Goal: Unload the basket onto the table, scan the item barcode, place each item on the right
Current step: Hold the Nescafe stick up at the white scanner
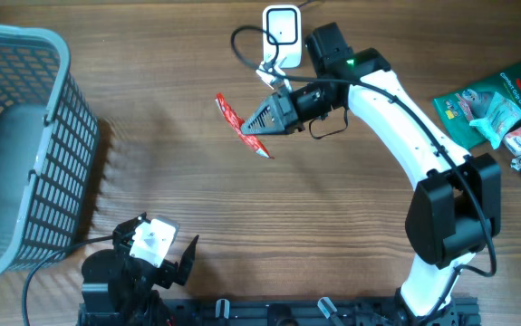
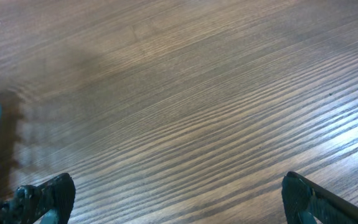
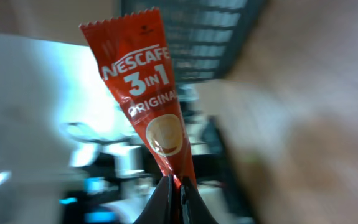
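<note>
Mock shop checkout: grey plastic mesh shopping basket (image 1: 65, 154) left edge, white handheld barcode scanner (image 1: 281, 32) top centre, packaged groceries (image 1: 482, 104) right, wood-grain counter (image 1: 242, 235).

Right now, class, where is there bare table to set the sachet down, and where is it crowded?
Bare wood lies between the basket and the sachet, and between the left arm and right arm. Crowded: around the scanner and the packets at the right edge.

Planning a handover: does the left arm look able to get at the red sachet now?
Probably yes, at a stretch: the left gripper is open, only bare table lies between it and the sachet, though the right gripper is shut on its middle.
</note>
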Controlling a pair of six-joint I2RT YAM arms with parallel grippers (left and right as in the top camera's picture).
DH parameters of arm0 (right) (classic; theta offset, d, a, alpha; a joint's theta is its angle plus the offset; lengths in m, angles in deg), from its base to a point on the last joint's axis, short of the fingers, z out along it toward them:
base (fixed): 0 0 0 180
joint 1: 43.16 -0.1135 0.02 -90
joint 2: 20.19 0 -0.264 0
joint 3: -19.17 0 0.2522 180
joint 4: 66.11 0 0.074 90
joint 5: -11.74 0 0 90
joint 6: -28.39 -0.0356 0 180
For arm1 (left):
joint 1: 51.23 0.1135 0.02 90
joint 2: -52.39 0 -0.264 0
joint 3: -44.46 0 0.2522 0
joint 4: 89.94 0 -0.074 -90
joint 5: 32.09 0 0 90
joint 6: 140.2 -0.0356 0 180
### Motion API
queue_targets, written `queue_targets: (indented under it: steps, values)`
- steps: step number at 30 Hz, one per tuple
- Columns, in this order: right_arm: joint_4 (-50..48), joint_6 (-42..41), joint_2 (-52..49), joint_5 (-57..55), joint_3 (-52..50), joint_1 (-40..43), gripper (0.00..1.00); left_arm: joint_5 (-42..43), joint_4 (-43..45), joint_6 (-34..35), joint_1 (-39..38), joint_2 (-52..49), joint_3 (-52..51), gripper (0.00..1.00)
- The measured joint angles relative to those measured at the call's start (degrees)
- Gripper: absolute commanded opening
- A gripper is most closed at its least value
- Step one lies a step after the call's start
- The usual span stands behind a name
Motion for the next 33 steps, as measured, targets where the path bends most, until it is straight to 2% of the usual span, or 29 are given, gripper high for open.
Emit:
queue_targets:
  steps: [6, 9, 12, 15, 19, 29, 30, 33]
  values:
    - [-2.95, -10.97, 0.0, 9.7, 0.0, -0.09, 0.04, 0.0, 0.0, 0.0, 0.0, 0.0, 0.0, 1.0]
    - [-3.1, -24.61, 0.0, 11.54, 0.0, -0.07, 0.04, 0.0, 0.0, 0.0, 0.0, 0.0, 0.0, 1.0]
    - [-3.1, -42.58, 0.0, 11.54, 0.0, -0.07, 0.04, 0.0, 0.0, 0.0, 0.0, 0.0, 0.0, 1.0]
    - [-3.13, -53.35, 0.0, 11.54, 0.0, -0.07, 0.04, 0.0, 0.0, 0.0, 0.0, 0.0, 0.0, 1.0]
    - [-2.91, -63.58, 0.0, 11.54, 0.0, 0.0, 0.04, 0.0, 0.0, 0.0, 0.0, 0.0, 0.0, 1.0]
    - [-3.19, -68.11, 0.0, 10.62, 0.0, 2.29, 0.04, 0.0, 0.0, 0.0, 0.0, 0.0, 0.0, 1.0]
    - [-3.82, -68.11, 0.0, 9.14, 0.0, 2.75, 0.04, 0.0, 0.0, 0.0, 0.0, 0.0, 0.0, 1.0]
    - [-5.14, -67.32, 0.0, -7.19, 0.0, 4.31, 0.04, 0.0, 0.0, 0.0, 0.0, 0.0, 0.0, 1.0]
